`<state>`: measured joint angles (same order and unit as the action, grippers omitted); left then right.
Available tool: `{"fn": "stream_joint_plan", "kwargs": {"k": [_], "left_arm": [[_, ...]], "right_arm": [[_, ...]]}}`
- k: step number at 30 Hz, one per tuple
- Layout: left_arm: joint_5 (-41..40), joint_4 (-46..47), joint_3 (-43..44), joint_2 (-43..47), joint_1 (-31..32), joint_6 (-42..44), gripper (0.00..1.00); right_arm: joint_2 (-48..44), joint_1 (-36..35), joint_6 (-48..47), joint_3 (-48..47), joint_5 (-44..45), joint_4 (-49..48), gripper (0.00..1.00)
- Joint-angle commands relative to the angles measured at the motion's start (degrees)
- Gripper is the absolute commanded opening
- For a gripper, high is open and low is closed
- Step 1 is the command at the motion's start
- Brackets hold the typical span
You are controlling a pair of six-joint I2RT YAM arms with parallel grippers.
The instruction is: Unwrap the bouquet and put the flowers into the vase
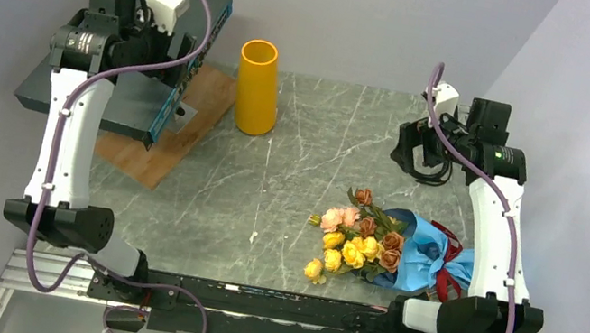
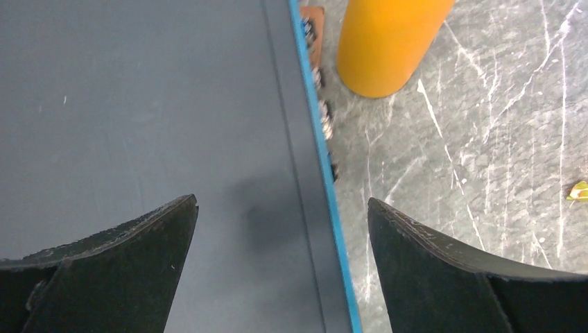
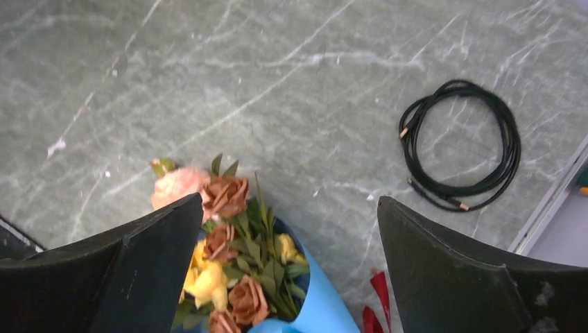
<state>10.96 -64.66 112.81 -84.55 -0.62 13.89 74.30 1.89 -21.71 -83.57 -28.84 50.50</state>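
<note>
The bouquet [image 1: 391, 248] lies on its side at the near right of the table. Its blue paper [image 1: 426, 258] is closed round the stems, with a dark red ribbon [image 1: 445, 280] at the right end. The flowers [image 1: 357, 237] point left out of the paper. The orange-yellow vase [image 1: 257, 86] stands upright at the back centre. My right gripper [image 3: 288, 205] hangs open over the table beyond the bouquet, with the flowers [image 3: 236, 257] low between its fingers and untouched. My left gripper [image 2: 281, 205] is open over a dark box's edge, beside the vase [image 2: 388, 41].
A dark grey box [image 1: 120, 99] with a blue edge rests on a wooden board [image 1: 177, 141] at the back left. A coiled black cable [image 3: 461, 149] lies on the marble table [image 1: 295, 194] near the right wall. Grey walls close in the back and right.
</note>
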Motion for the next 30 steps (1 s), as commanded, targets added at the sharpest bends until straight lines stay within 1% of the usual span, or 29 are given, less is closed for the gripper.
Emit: {"fn": "stream_joint_plan", "kwargs": {"k": [1, 5, 7, 10, 13, 16, 19, 23, 27, 30], "left_arm": [[-2.7, 2.3, 4.8, -3.0, 4.7, 4.8, 0.99], [-4.7, 5.0, 5.4, -4.3, 12.2, 11.2, 0.99], [-3.4, 5.3, 5.8, -5.0, 15.8, 13.4, 1.00], [1.0, 4.4, 5.7, -5.8, 21.6, 16.4, 1.00], [3.5, 5.2, 3.5, -5.5, 28.5, 18.3, 1.00], [5.9, 7.4, -1.2, -3.8, 34.8, 18.3, 0.99], [9.0, 11.6, -9.1, -0.6, 40.0, 16.4, 0.99], [10.2, 15.4, -18.5, 2.0, 45.1, 15.8, 0.99], [12.5, 19.2, -25.2, 4.3, 46.6, 16.4, 0.96], [14.4, 22.6, -29.9, 6.2, 46.6, 17.0, 0.94]], "right_arm": [[1.1, 0.0, -11.9, -3.8, 1.1, 11.8, 1.00], [1.2, 0.1, -19.6, -1.7, 5.6, 18.9, 1.00], [1.3, 0.2, -23.0, 0.2, 7.8, 21.0, 1.00], [2.4, 0.4, -27.6, 1.9, 10.7, 23.7, 1.00], [5.3, 1.3, -31.7, 2.3, 13.5, 25.3, 0.99], [8.3, 2.9, -35.0, 1.9, 15.8, 25.7, 0.99], [10.7, 3.7, -39.6, 2.5, 17.8, 26.2, 0.99], [13.6, 3.8, -44.7, 5.0, 20.3, 25.3, 0.99], [18.5, 3.8, -47.2, 5.2, 19.3, 27.0, 0.98], [22.5, 3.5, -47.6, 5.2, 17.2, 29.3, 0.94]]}}
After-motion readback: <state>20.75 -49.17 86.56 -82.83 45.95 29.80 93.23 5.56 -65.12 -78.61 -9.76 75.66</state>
